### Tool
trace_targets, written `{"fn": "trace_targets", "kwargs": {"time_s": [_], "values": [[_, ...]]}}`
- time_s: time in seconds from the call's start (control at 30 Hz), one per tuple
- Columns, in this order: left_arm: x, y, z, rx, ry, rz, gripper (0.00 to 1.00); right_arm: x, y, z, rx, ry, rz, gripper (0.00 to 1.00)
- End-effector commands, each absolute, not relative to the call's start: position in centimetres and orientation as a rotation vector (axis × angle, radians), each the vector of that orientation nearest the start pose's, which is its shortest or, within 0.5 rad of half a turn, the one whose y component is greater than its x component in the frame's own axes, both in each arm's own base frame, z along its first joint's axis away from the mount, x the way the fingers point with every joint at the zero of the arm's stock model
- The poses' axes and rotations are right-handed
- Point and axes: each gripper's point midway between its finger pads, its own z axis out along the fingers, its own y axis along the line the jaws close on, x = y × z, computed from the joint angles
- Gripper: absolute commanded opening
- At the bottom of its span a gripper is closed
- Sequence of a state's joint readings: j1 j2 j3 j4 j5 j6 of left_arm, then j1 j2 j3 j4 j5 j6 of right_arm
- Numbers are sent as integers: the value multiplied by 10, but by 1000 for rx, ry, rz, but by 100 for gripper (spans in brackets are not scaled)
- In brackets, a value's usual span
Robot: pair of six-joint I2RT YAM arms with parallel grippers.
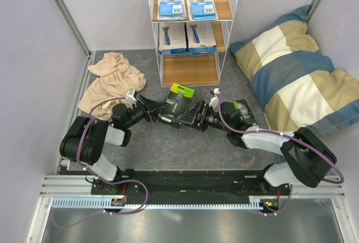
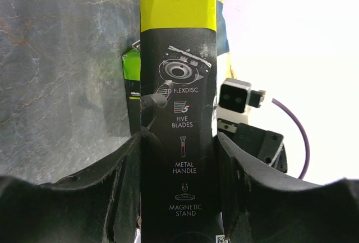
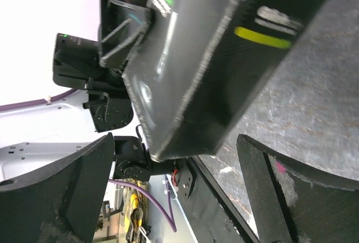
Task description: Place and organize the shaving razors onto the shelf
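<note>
Overhead view with both wrist views. The shelf (image 1: 222, 4), a white wire rack with wooden boards, stands at the far centre of the grey bench (image 1: 168, 147). Its top board carries two white-and-blue blister cards (image 1: 171, 4) (image 1: 201, 4) side by side. The middle board carries two white razor packs (image 1: 172, 37) (image 1: 201, 37) picturing blue razors, also side by side. The lowest board (image 1: 189, 70) carries nothing.

Near the shelf's foot, the left gripper (image 1: 162, 111) (image 2: 179, 142) pinches a black-and-green razor box (image 1: 173, 110) (image 2: 179, 114) (image 3: 213, 58) across its broad faces, one finger pressed to each side. The box's printed face reads "FIVE BLADES", "METAL HANDLE" and "MAGNETIC STAND", and its green end points toward the shelf. The box is held up off the bench.

The right gripper (image 1: 195, 114) (image 3: 175, 142) faces the box's opposite end with its fingers spread wide. The box's corner lies between them, and neither finger touches it.

A second black-and-green box (image 1: 181, 92) (image 2: 131, 66) lies on the bench to the right of the held one, near the pillow. The two boxes do not touch.

A crumpled beige cloth (image 1: 112, 80) lies at far left, and a striped pillow (image 1: 291, 74) lies at right.
</note>
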State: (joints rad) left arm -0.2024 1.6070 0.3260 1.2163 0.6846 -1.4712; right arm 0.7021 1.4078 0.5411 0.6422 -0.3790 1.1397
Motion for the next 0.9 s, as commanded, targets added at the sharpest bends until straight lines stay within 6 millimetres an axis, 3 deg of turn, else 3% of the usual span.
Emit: {"fn": "trace_targets", "kwargs": {"time_s": [0.0,0.3,0.37,0.43,0.47,0.5,0.53,0.73,0.87], "values": [[293,-206,248,-213,1450,-1839,2,236,330,166,171,2071,1593,98],[290,-204,253,-207,1431,-1838,2,237,342,151,201,2057,1632,98],[289,-204,254,-210,1429,-1837,2,236,349,160,186,1992,1687,98],[290,-203,256,-207,1422,-1836,2,236,354,157,218,1975,1727,97],[290,-204,256,-209,1421,-1839,2,237,355,170,207,1903,1777,95],[290,-203,257,-207,1419,-1836,2,237,354,165,244,1903,1792,93],[289,-204,256,-208,1420,-1838,2,239,353,177,242,1835,1827,86],[288,-202,255,-218,1419,-1830,2,238,343,191,293,1724,1884,63],[288,-202,254,-222,1420,-1828,2,239,336,198,306,1688,1855,63]]}}
